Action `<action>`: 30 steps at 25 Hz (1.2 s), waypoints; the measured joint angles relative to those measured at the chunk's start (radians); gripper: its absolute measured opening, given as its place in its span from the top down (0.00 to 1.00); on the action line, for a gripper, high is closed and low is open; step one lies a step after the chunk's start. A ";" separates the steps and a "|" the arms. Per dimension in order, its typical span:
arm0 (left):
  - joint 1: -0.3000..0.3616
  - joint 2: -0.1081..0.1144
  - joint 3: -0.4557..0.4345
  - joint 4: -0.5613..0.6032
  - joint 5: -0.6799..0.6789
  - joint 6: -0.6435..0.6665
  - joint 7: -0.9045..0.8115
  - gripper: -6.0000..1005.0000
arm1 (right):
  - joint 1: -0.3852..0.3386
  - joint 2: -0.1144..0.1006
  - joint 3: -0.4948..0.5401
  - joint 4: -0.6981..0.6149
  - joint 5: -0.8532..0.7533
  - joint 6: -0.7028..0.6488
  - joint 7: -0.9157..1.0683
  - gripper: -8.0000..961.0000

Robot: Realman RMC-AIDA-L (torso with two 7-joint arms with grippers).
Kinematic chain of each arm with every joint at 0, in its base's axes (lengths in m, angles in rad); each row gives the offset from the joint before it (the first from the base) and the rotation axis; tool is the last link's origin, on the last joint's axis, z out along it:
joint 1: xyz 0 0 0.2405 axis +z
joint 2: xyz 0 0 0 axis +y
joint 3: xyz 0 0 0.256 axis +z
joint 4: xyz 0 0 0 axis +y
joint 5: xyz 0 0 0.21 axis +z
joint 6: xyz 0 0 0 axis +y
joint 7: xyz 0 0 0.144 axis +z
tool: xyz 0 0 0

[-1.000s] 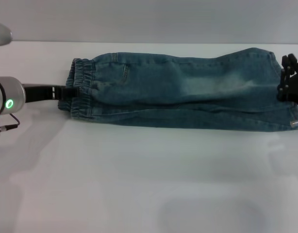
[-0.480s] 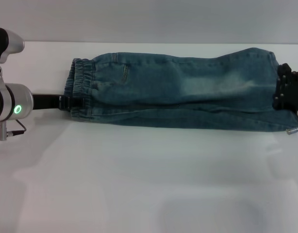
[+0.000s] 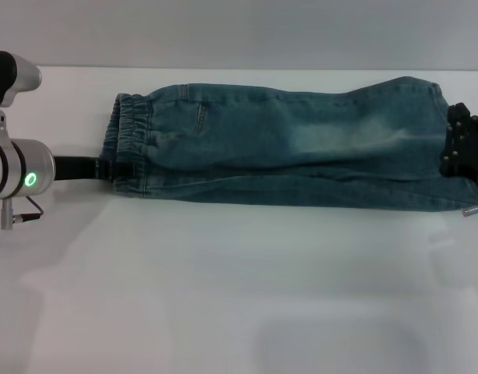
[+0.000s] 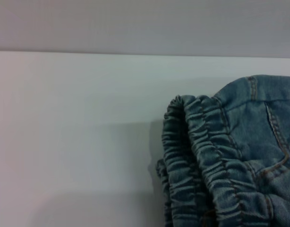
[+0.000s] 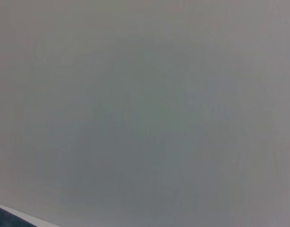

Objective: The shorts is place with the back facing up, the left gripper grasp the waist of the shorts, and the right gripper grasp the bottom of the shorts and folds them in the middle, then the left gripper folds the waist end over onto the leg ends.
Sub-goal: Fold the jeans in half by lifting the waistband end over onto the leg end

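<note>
The shorts (image 3: 286, 144) lie along the far edge of the tabletop (image 3: 223, 296), already doubled lengthwise into a long narrow band, one leg stacked on the other. That suggests the first fold, down the middle, is done. The gathered waist (image 3: 126, 148) points toward the left edge of the tabletop, and the leg ends (image 3: 449, 167) reach almost to the right edge. In the left wrist view the ruched waistband (image 4: 201, 165) shows as two stacked layers, which fits a garment folded in half.

The left gripper (image 3: 107, 167) sits low at the near corner of the waist, its black tip touching or tucked into the elastic band. Whether its fingers have closed on the fabric or merely rest against it cannot be told, since the tip is hidden against the dark cloth and the left wrist view shows no fingers at all.

The right gripper (image 3: 465, 148) is at the leg ends by the right edge of the tabletop, overlapping the hems. Its fingers are too dark and cropped to judge as wide, narrow or holding; the right wrist view shows only blank grey surface.

What remains, by my reading, is the second fold: the waist end must be lifted and carried across to land on the leg ends. The shorts lie flat with nothing raised, so that step has not begun.
</note>
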 joint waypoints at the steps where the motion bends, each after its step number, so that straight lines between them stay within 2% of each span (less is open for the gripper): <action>1: 0.000 0.000 0.000 -0.001 0.001 0.000 0.000 0.15 | 0.000 0.000 0.000 0.000 0.000 0.000 0.000 0.99; 23: -0.016 -0.001 0.001 0.013 -0.003 -0.050 -0.002 0.17 | -0.009 -0.001 0.002 -0.005 -0.002 0.000 -0.002 0.99; 29: 0.012 -0.004 0.012 -0.009 -0.020 -0.019 0.000 0.18 | -0.023 -0.001 0.002 0.006 -0.006 0.000 -0.003 0.99; 30: 0.013 -0.004 0.013 -0.008 -0.020 -0.017 0.000 0.21 | -0.026 -0.001 0.002 0.009 -0.007 0.000 -0.003 0.99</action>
